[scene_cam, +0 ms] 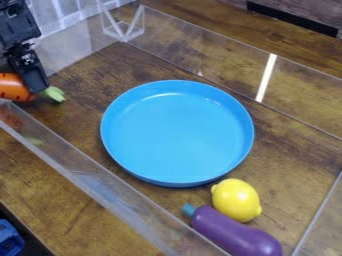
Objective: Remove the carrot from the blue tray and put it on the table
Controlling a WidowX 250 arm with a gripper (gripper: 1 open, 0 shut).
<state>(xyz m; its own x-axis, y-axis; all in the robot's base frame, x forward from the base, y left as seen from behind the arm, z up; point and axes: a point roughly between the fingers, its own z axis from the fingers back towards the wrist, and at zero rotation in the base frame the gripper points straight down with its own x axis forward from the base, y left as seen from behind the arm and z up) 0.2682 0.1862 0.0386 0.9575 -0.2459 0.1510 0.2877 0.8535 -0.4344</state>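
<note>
**Carrot out of the tray, release is the risk**

Carrot (16, 88) is at the far left edge of frame, lying low over the dark wood table (287, 120), well clear of the blue tray (178, 132), which sits empty mid-frame. Gripper (26, 78) is angled down onto it from the upper left, black fingers either side of the orange body; jaws look partly closed around the carrot, so I read it as held, not dropped. Green top pokes out to the right of the fingers. Can't tell whether the carrot's underside is actually touching the wood.

What could go wrong from here:
- If it's a bit off the surface at release, the rounded body may roll, most likely toward the clear acrylic wall (80, 170) running along the lower left, or back toward the tray rim
- Fingers are close on the body; opening while tilted could flick or drag it
- It's near the left wall, so a sloppy retreat might clip the acrylic
- Lemon (237, 200) and eggplant (234, 236) at lower right are well apart, no conflict there

Judgement: task nearly done, only a clean let-go and lift-off remain
</note>
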